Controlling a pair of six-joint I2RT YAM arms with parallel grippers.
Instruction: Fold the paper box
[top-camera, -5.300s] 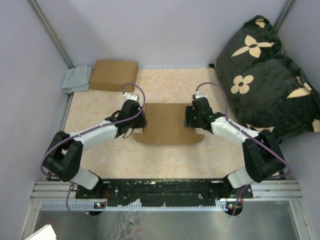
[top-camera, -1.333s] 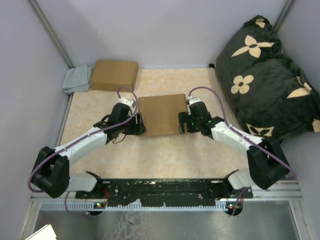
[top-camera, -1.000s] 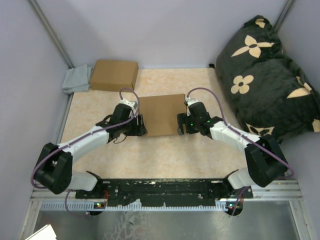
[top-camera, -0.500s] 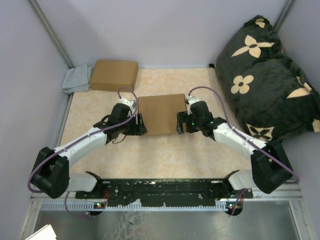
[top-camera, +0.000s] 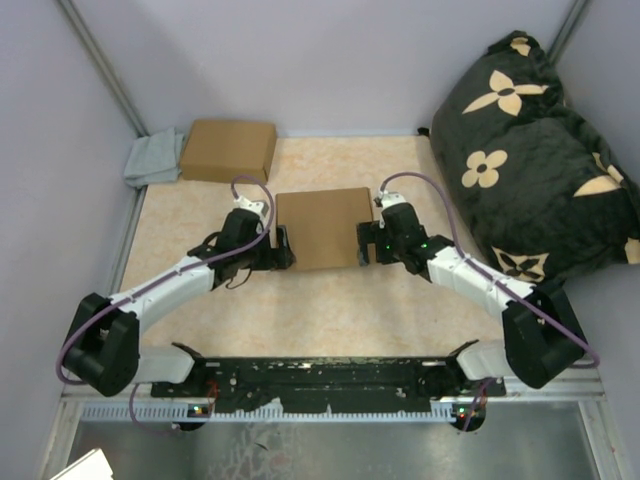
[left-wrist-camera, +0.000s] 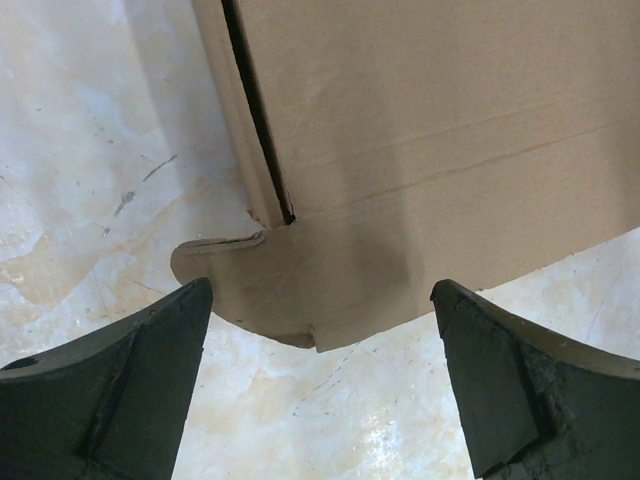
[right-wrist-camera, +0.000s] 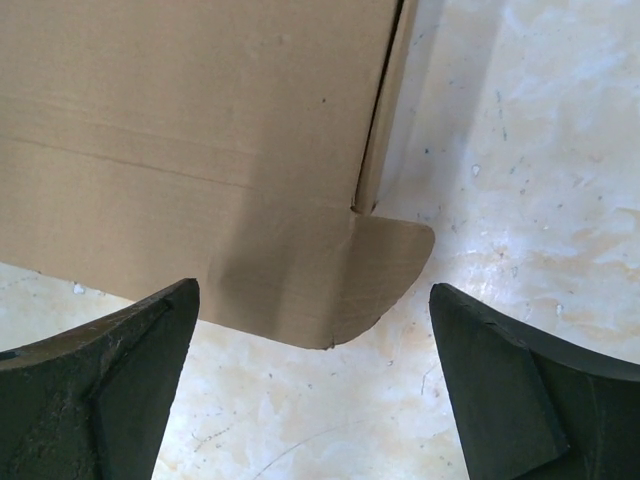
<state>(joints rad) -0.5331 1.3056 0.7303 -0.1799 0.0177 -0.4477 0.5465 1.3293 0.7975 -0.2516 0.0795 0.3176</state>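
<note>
Left fingers (left-wrist-camera: 120, 380), right fingers (right-wrist-camera: 100, 380) gaping, gripping nothing beside plain brown cardboard mailer box (top-camera: 322, 228); rounded tabs (left-wrist-camera: 250, 290) sticking out untucked, lid risking springing open.

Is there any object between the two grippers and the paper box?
Nothing visible does. The left gripper and the right gripper, both open, sit right beside the paper box's side edges, with only its own rounded tabs before them.

The paper box (top-camera: 322, 228) is set mid-table (top-camera: 300, 310), flanked by the left gripper (top-camera: 283, 248) and the right gripper (top-camera: 363, 246). Behind it to the left a carton (top-camera: 229, 150) is placed, with a cloth (top-camera: 153, 158) at its left. A pillow (top-camera: 530, 150) is found at the right.
</note>
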